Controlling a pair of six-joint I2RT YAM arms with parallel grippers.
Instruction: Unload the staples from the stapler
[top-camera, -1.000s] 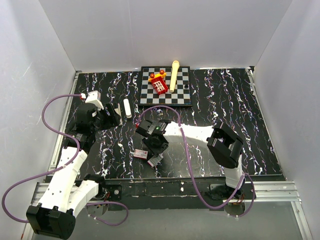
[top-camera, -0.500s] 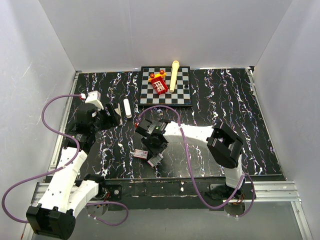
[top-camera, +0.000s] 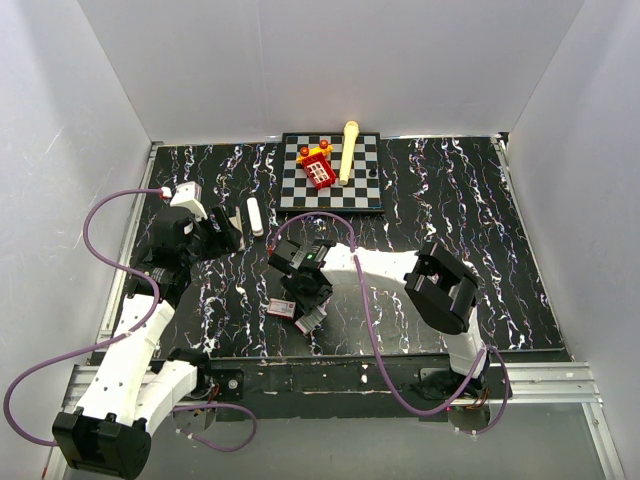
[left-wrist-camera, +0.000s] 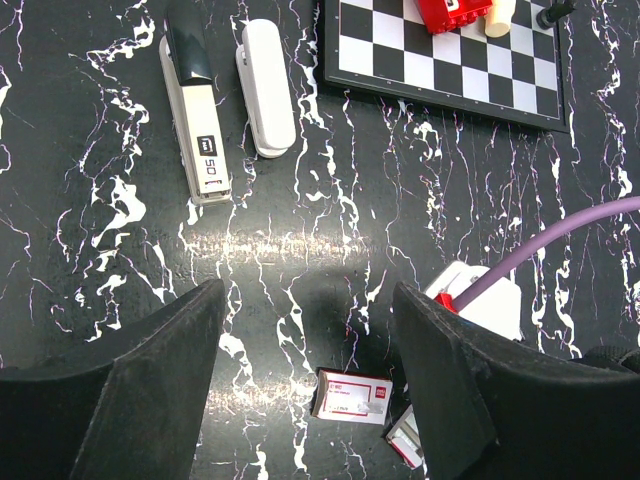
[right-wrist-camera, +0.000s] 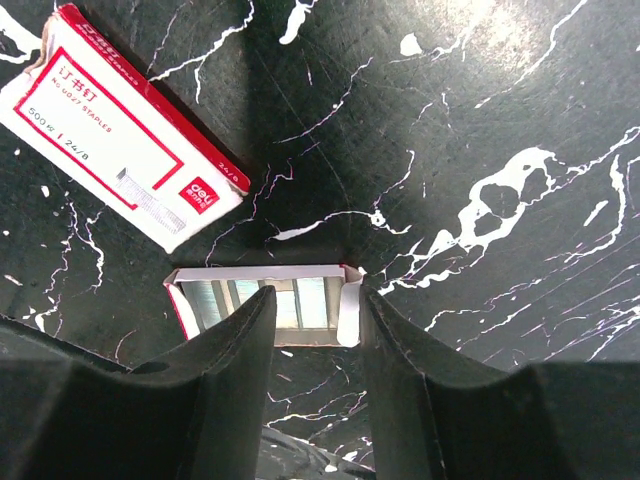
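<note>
The stapler (left-wrist-camera: 195, 120) lies flat on the black marbled table (left-wrist-camera: 520, 230), on the left part of it in the overhead view, around 10 o'clock from the table's middle. In the left wrist view its long axis runs nearly 12 to 6 o'clock. The black end points to 12, and the silvery end marked "50" points to 6, leaning slightly toward 5. A white slim piece (left-wrist-camera: 265, 85) lies just beside it at its 3 o'clock, parallel and not touching.

The left gripper (left-wrist-camera: 305, 290) has its jaws spread wide with bare table and a red-and-white staple box in view between them. The stapler sits apart from it at about 11 o'clock.

The right gripper (right-wrist-camera: 315, 310) has its jaws parted to a middling gap, clamping nothing. They stand over the right end of an open cardboard tray (right-wrist-camera: 250, 300) that holds silvery staple strips. The tray's long axis runs 9 to 3 o'clock in that view. The red-and-white staple box (right-wrist-camera: 130, 170) lies at 11 o'clock of the tray, near it.

A chequered board (top-camera: 365, 190) sits at the table's 12 o'clock edge.
</note>
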